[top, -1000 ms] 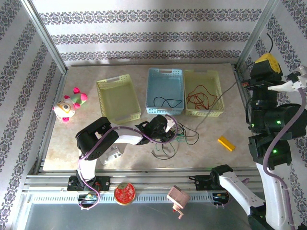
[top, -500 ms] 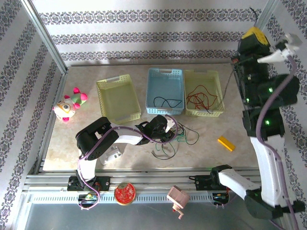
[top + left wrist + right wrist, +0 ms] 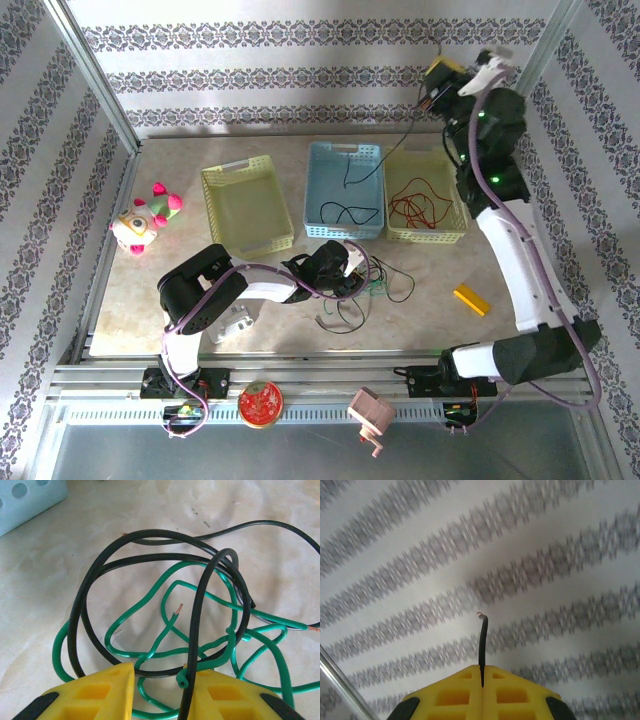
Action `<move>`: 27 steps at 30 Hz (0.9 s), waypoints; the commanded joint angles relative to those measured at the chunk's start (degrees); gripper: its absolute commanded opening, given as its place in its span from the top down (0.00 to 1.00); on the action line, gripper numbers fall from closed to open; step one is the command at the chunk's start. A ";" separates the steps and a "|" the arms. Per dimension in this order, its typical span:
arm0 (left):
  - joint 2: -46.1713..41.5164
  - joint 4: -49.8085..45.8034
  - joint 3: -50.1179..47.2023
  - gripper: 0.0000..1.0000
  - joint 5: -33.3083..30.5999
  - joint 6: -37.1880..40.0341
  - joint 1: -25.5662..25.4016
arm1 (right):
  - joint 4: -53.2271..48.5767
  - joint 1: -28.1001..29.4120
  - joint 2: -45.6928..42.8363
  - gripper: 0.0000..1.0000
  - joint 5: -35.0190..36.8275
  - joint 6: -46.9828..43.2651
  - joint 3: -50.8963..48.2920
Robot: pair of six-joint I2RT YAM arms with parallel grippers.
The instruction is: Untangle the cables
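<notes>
Overhead, left tool (image 3: pixel 352 262) low on worktop (image 3: pixel 500 270) at tangled cables (image 3: pixel 375 285), right tool (image 3: pixel 437 80) high by the back wall (image 3: pixel 300 70) trailing a black cable (image 3: pixel 348 172), left wrist, jaws partly apart astride green and black loops, right wrist, jaws clamped on black cable end.

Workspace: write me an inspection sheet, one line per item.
Surface: beige table.
Job's things: green-and-black tangle loose mid-table; black wire in the blue basket; red wire in the right yellow basket; left yellow basket empty.
Clutter: plush toy, yellow block on the table; red tin on the front rail.
Grippers: left tool jaws apart at the tangle; right tool shut on a black strand, high at the back.
Cables: purple arm cable along the right arm.
Surroundings: striped wallpaper, metal frame.
</notes>
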 commanded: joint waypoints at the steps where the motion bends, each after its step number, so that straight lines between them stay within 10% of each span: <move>1: -1.43 -0.75 -0.77 0.69 -1.10 1.11 -0.86 | -0.47 1.27 3.90 1.00 -4.75 5.10 -6.39; 19: -3.73 0.34 -2.11 0.68 -2.46 0.35 -0.86 | -6.49 3.84 28.85 1.00 -18.84 12.91 -7.51; 24: -4.84 1.50 -2.72 0.67 -3.25 -0.19 -0.86 | -9.18 3.85 29.35 0.54 -16.23 11.50 -4.43; 27: -5.81 3.13 -3.67 0.67 -4.33 -0.62 -0.87 | -10.29 3.87 24.93 0.45 -10.92 8.97 -6.31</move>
